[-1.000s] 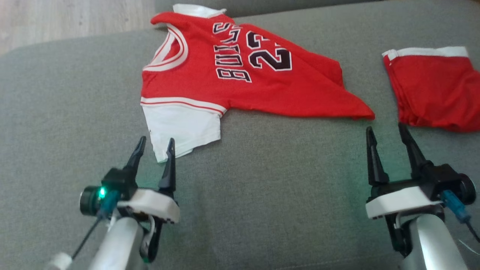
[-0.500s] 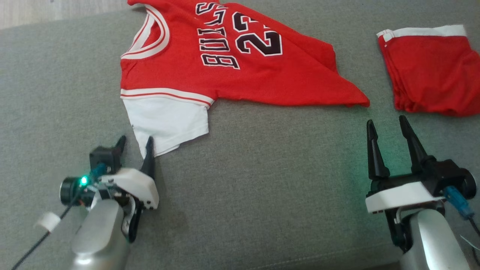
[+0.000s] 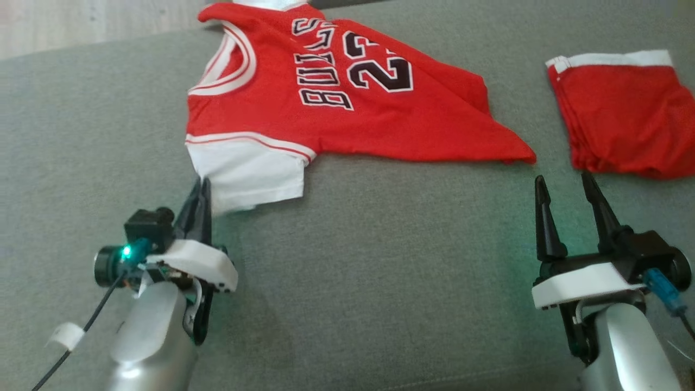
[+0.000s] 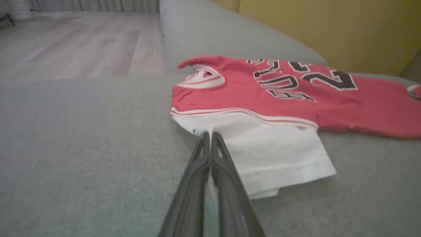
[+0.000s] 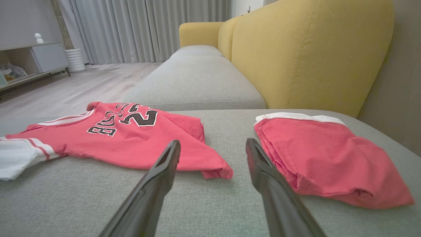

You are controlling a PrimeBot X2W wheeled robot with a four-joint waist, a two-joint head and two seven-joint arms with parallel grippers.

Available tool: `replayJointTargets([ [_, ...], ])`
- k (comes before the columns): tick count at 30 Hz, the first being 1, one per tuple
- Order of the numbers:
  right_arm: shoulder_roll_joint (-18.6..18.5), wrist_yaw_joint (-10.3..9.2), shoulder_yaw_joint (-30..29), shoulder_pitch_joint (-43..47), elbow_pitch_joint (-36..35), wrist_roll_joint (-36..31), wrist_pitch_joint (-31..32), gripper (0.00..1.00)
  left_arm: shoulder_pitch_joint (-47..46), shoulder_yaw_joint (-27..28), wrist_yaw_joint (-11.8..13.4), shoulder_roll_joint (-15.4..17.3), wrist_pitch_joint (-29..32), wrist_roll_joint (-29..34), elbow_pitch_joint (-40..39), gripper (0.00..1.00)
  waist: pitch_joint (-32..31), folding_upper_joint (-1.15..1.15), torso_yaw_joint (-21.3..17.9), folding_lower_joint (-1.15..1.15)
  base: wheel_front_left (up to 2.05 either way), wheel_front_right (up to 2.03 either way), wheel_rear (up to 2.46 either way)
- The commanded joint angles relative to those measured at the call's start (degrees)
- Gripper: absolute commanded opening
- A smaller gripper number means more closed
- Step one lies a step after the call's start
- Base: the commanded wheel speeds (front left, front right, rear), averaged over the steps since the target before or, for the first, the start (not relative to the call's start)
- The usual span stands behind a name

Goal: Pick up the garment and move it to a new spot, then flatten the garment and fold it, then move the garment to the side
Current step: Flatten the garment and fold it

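**A:** Two pincers, one grip. What've you got?

**B:** My left pincer (image 3: 202, 185) is pinched tight on the outer edge of the white sleeve (image 3: 255, 174) of the red basketball jersey (image 3: 380, 119), a thin knit w/ black lettering. My right pincer (image 3: 562, 179) stands wide and holds nothing, tips just short of the jersey's pointed red hem corner. The jersey lies rumpled, not flat, across the grey fabric sofa cushion (image 3: 380, 271).

**A:** Biggest risk?

**B:** A thin bite. In the left wrist view my tips sit right at the sleeve's rim. I can't tell if I've got both layers or just a sliver. If I lift fast it'll prob slip out.

**A:** And if it holds?

**B:** Then it's a one-sided lift. The whole jersey hangs off one sleeve, twists and bunches, so it's harder to flatten at the new spot. Imo the right pincer should take the hem corner first.

**A:** Anything in the way on that side?

**B:** Folded red shorts w/ a white waistband (image 3: 624, 125), just beside my right pincer & near that hem corner. Same colour, so a reach that's off-target could nab the shorts or drag them along. Also, the jersey's far shoulder lies near the seam at the cushion's back. A sloppy pull might catch it there.
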Motion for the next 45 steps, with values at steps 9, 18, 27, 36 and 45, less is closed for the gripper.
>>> replayJointTargets([
  [9,-0.25,-0.04,1.56,-0.31,2.77,-2.83,-0.59,1.00,2.01,6.75,2.90,1.10,-3.93,-0.29,-13.57,0.00,-3.71,0.00,3.25,0.01,0.00,0.00,0.00],
  [18,-0.25,-0.04,-1.28,-4.66,12.22,2.65,3.32,1.00,7.28,6.69,1.57,-0.31,-3.96,1.46,-20.72,0.00,-3.33,0.00,6.09,0.01,0.00,0.00,0.00],
  [27,-0.25,-0.04,-3.19,-13.01,27.53,3.30,4.27,1.00,7.14,5.27,0.37,-1.51,-3.97,2.29,-21.75,0.00,-1.89,0.00,8.24,0.01,0.00,0.00,0.00],
  [36,-0.25,-0.04,-0.93,-17.89,38.69,3.43,2.67,0.00,6.75,5.39,-0.08,-1.88,-3.97,2.86,-22.37,0.00,-1.38,0.00,8.75,0.01,0.00,0.00,0.00],
  [45,-0.25,-0.04,1.76,-20.21,39.70,6.97,-0.22,0.00,6.92,7.09,-0.15,-1.66,-3.97,2.61,-22.65,0.00,-2.87,0.00,7.40,0.01,0.00,0.00,0.00],
])
